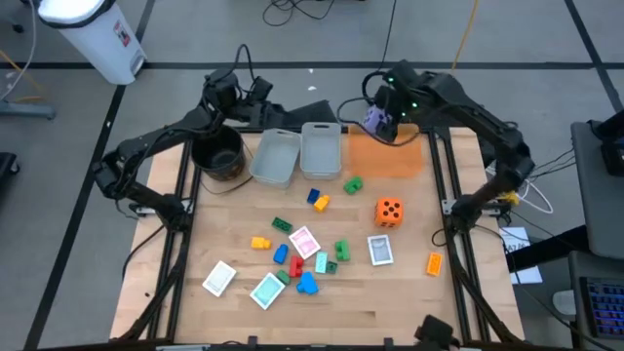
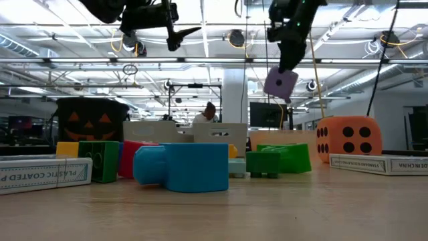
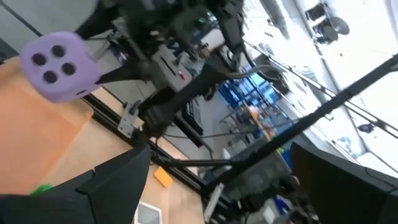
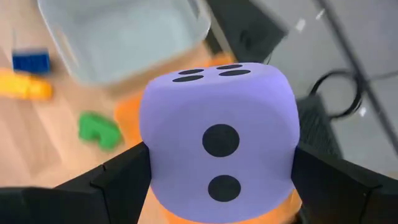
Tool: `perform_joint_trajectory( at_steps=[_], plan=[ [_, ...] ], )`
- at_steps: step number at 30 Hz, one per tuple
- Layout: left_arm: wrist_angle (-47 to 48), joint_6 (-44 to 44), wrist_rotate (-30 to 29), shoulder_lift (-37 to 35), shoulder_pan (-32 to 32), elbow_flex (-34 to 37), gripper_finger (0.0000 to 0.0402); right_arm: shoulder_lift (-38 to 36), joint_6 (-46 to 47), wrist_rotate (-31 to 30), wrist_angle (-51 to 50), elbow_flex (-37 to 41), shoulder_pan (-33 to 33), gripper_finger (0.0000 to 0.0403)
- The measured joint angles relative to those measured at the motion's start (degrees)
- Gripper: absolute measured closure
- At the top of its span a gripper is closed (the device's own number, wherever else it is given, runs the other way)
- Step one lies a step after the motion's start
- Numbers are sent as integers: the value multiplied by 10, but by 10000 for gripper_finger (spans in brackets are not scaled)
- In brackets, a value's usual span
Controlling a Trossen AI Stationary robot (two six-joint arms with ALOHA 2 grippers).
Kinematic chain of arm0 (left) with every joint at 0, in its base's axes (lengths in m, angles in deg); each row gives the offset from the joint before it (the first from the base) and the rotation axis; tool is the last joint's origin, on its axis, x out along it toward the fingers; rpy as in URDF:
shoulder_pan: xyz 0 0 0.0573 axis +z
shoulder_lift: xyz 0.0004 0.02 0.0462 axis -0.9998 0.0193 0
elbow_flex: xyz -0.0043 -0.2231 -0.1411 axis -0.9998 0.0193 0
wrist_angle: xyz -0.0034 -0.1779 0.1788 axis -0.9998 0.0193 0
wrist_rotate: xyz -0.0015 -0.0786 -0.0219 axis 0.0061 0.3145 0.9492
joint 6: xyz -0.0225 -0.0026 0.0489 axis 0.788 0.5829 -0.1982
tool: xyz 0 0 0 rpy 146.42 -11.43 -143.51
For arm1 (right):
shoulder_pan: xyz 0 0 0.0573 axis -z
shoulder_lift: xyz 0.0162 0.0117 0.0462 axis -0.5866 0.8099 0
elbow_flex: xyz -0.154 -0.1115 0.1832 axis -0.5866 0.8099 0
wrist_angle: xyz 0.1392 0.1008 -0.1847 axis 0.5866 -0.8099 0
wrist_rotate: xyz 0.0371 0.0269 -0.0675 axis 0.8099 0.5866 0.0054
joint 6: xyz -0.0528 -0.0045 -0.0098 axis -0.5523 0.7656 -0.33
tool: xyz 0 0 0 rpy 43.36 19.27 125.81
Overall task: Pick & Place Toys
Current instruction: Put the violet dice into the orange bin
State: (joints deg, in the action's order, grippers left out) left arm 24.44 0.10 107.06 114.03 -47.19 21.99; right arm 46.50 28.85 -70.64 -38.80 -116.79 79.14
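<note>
Transport is the step in hand: the right gripper (image 1: 382, 119) hangs high above the orange tray (image 1: 395, 161) at the far edge of the worktop, toward its right corner, its fingers clamped on the sides of the purple die (image 4: 219, 146). The low view shows the die lifted well clear of the surface. The left gripper (image 1: 226, 102) waits high to the right of the round black pot (image 1: 218, 154) near the far left corner, fingers spread apart and empty.

The orange die (image 1: 389, 212) sits on the worktop toward the right edge. Small blocks and playing cards (image 1: 381, 251) lie scattered across the middle and near half, and two clear bins (image 1: 297, 154) stand side by side at the far edge between pot and tray.

The next move probably calls for lowering the purple die onto the tray, or carrying it over a bin, before the fingers part; released from this height, it would likely bounce and roll.
</note>
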Motion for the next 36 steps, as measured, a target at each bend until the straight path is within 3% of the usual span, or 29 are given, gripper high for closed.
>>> perform_joint_trajectory(
  at_steps=[8,20,36],
  plan=[
    [0,3,56,0,-7,0,11,74,-13,-33,-113,-50,0,74],
    [2,-20,54,0,-16,0,11,104,-18,-33,-144,-50,39,74],
    [62,-79,-8,0,-16,0,11,104,-76,-60,-98,51,113,74]
  ],
)
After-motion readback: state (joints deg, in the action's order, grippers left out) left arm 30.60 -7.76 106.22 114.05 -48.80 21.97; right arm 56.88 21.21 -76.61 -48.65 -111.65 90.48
